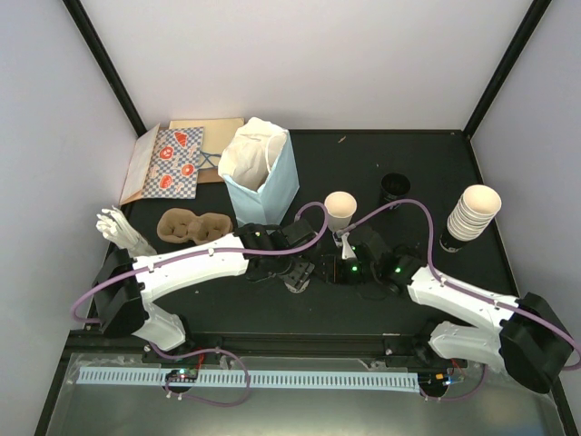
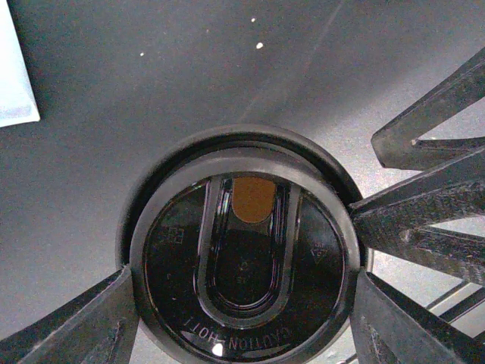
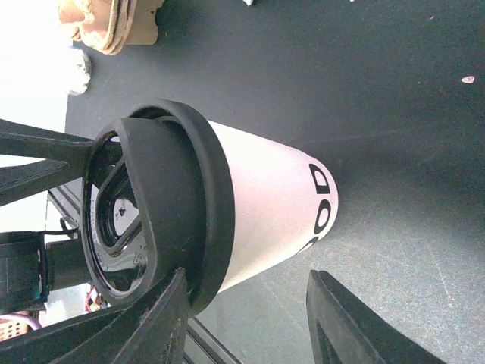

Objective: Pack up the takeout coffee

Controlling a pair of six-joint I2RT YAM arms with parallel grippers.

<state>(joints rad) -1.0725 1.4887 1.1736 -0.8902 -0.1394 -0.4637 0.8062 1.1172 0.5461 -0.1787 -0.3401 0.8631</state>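
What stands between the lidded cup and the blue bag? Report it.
No loose thing does. The lidded cup sits in the left gripper; only that arm's own wrist lies over the stretch toward the blue bag, whose mouth is open. The unlidded cup stands beside the bag, off that line.

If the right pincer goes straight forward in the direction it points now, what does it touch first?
Most likely the white side of the paper cup, just ahead of the open right pincer. The left pincer grips its black lid. The exact gap is unclear.
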